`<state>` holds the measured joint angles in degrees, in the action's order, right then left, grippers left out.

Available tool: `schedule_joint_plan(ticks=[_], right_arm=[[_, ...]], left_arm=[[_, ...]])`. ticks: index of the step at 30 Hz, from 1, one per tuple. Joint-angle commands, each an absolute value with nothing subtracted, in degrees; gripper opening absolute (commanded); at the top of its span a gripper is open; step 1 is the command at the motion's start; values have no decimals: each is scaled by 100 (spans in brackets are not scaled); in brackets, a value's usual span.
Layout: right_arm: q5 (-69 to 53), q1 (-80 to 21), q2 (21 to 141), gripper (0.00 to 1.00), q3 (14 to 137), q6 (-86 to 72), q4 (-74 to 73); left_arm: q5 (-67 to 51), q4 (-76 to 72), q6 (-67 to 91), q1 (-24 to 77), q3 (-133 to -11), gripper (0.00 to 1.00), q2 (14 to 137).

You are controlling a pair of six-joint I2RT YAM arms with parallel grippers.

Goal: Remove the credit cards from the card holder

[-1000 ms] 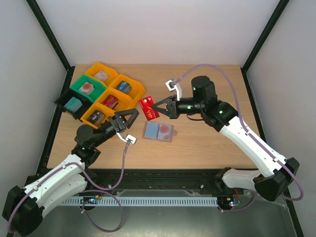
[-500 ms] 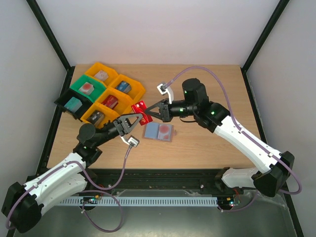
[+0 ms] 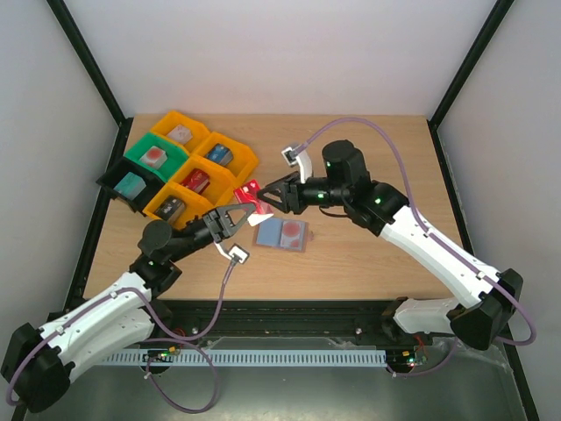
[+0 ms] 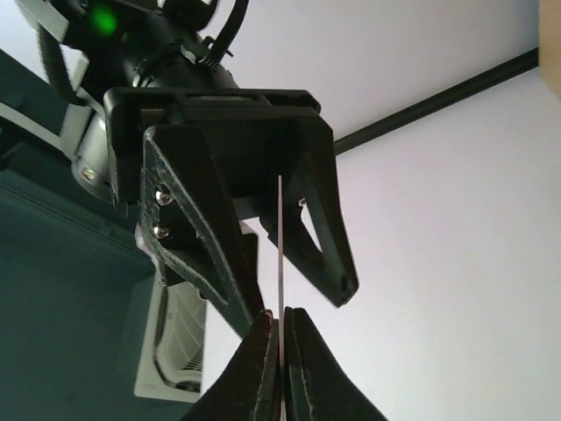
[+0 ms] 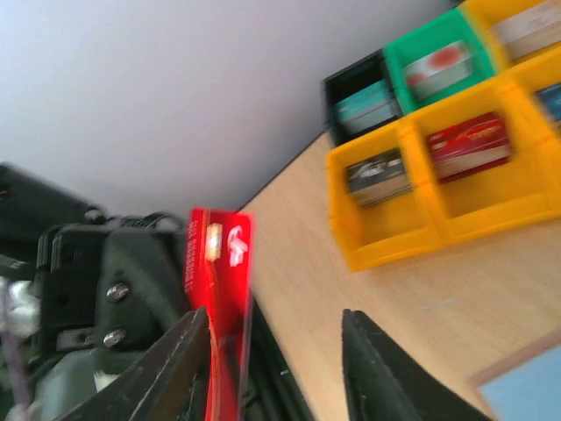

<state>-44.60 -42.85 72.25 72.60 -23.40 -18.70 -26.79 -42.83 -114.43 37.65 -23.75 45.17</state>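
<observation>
A red credit card [image 3: 250,194] hangs in the air between my two grippers, left of the table's middle. My left gripper [image 3: 248,210] is shut on it; in the left wrist view the card [image 4: 279,246] shows edge-on as a thin line rising from between the closed tips of that gripper [image 4: 280,320]. My right gripper [image 3: 263,200] faces it, open, and in the right wrist view the card [image 5: 219,281] lies against one finger of this gripper [image 5: 273,320]. The light blue-grey card [image 3: 282,234] holder with red spots lies open on the table below.
A cluster of yellow, green and black bins [image 3: 230,175] holding small coloured blocks stands at the back left, close to both grippers; they show in the right wrist view too, a yellow bin [image 5: 386,241] nearest. Black frame posts run along the table's sides.
The right arm carried the red card leftward to the left gripper. The left gripper closed on the card, and the right gripper opened from its grip.
</observation>
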Motion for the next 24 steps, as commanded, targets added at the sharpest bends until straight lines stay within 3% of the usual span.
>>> schedule_joint_plan(ticks=[1,5,9,18,24], right_arm=[[-2738,-4069,7083,50,7427,-2210,-2202],[-1559,-3381,7015,79,7188,-2759,-2334],[-480,-2907,7044,99,7062,-2942,-2611],[-110,-2317,7092,99,6705,-2739,-2165],[-329,-2141,7452,99,6834,-2532,-2002]], left_arm=[[-2012,-3401,-11163,3960,-2638,2,4327],[-584,-1548,-10471,4317,-3168,2,4336],[561,763,-8512,4562,-4363,2,4958],[1937,4598,-4504,4125,-7074,2,7891],[2369,5524,-2891,3178,-9205,2,9981]])
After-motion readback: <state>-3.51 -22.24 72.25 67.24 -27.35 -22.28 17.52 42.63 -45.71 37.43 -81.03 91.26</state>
